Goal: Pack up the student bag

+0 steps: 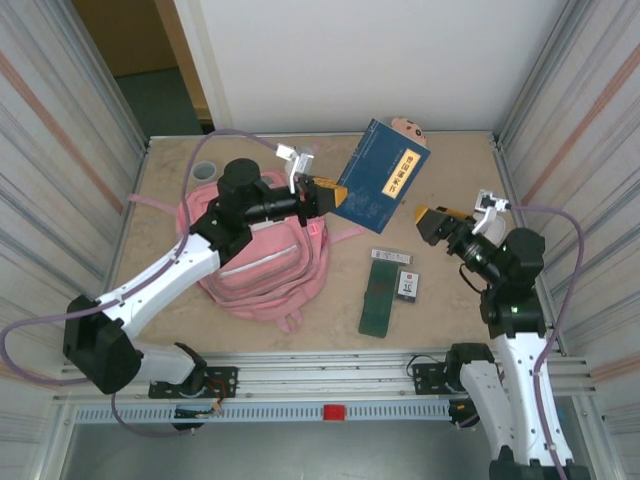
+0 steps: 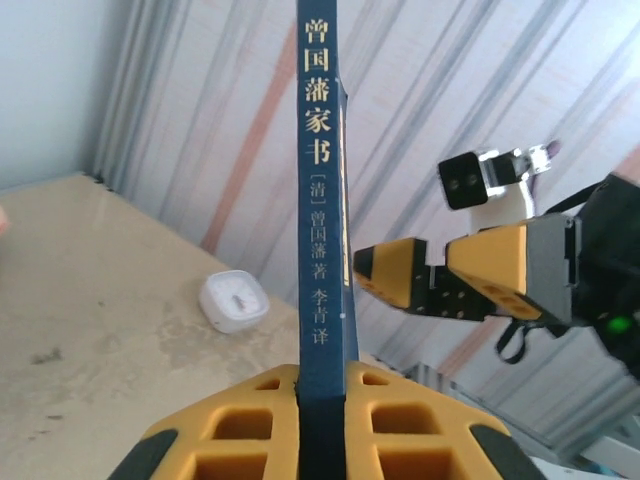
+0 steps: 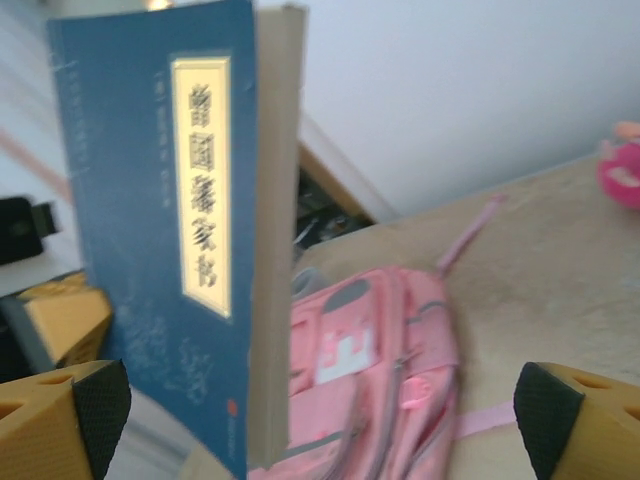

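Soft pink fabric backpack [image 1: 262,268] looks floppy: pinch its zipper edge to open. Left gripper [image 1: 335,195] clamps the stiff blue book [image 1: 385,172]; right gripper [image 1: 432,222] gapes empty.

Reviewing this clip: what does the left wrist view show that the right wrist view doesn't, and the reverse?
Left wrist view adds: the blue book's spine clamped upright in the left pincer, a small white item on the table, and the right pincer seen from outside, open. Right wrist view adds: the book's front cover with its title label, the student bag lying behind it, and a pink plush at the picture's right edge. Shared: the same book, held by the left pincer.
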You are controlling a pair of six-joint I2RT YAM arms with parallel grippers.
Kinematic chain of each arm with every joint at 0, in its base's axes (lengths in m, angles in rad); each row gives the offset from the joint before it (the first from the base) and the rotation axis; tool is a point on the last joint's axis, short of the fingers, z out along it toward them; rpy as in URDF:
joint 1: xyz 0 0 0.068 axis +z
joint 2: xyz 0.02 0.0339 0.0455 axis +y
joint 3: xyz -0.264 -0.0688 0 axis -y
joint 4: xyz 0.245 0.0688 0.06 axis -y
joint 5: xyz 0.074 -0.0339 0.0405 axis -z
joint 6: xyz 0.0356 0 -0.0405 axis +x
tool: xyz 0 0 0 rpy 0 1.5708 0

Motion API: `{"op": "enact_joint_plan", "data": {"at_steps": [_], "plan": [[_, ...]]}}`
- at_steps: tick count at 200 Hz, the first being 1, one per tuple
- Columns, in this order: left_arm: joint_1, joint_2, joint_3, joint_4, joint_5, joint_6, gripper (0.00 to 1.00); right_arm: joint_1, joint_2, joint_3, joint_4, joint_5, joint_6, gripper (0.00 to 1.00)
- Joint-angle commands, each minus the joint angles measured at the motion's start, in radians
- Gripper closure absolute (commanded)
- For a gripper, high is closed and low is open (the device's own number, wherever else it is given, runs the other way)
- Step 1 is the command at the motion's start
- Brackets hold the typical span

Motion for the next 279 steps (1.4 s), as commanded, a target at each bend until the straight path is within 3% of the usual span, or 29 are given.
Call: {"op": "enact_joint_plan", "data": {"at_steps": [1,45,94,122,154,161,167,168,182,197,222,242,269,279], "plan": [[-0.004,-0.068,-0.033,0.151,0.070,-0.084,1.00,0.062,-0.043,-0.022,0.121,-0.074,0.065,0.01],[-0.033,-0.086,-0.049,0.241,0.130,-0.156,1.00,0.189,0.037,-0.030,0.226,-0.083,0.130,0.01],[-0.044,-0.091,-0.057,0.258,0.114,-0.178,1.00,0.242,0.061,-0.040,0.400,-0.173,0.150,0.03],[-0.044,-0.089,-0.060,0.250,0.102,-0.173,1.00,0.243,0.047,-0.044,0.405,-0.147,0.156,0.36],[-0.044,-0.085,-0.062,0.256,0.105,-0.181,1.00,0.244,0.069,-0.041,0.456,-0.127,0.162,0.67],[-0.044,-0.088,-0.064,0.248,0.099,-0.173,1.00,0.244,0.071,-0.038,0.465,-0.124,0.151,0.76],[-0.044,-0.093,-0.066,0.228,0.090,-0.158,1.00,0.244,0.069,-0.038,0.470,-0.127,0.136,0.97],[-0.044,-0.094,-0.066,0.225,0.088,-0.156,1.00,0.244,0.068,-0.038,0.471,-0.127,0.131,1.00],[-0.042,-0.116,-0.060,0.138,0.048,-0.097,0.89,0.246,0.048,-0.041,0.477,-0.135,0.074,1.00],[-0.040,-0.143,-0.043,0.004,-0.004,-0.006,0.68,0.246,0.008,-0.054,0.447,-0.108,0.001,1.00],[-0.036,-0.210,-0.022,-0.225,-0.109,0.166,0.42,0.252,-0.042,0.003,0.159,-0.048,-0.237,1.00],[-0.039,-0.280,-0.005,-0.398,-0.178,0.354,0.32,0.273,-0.026,0.059,-0.049,-0.020,-0.479,1.00],[-0.071,-0.366,0.047,-0.678,-0.242,0.719,0.15,0.305,0.024,0.054,-0.134,-0.014,-0.779,1.00],[-0.100,-0.391,0.065,-0.769,-0.313,0.838,0.10,0.327,0.045,0.062,-0.170,0.001,-0.882,1.00]]}}
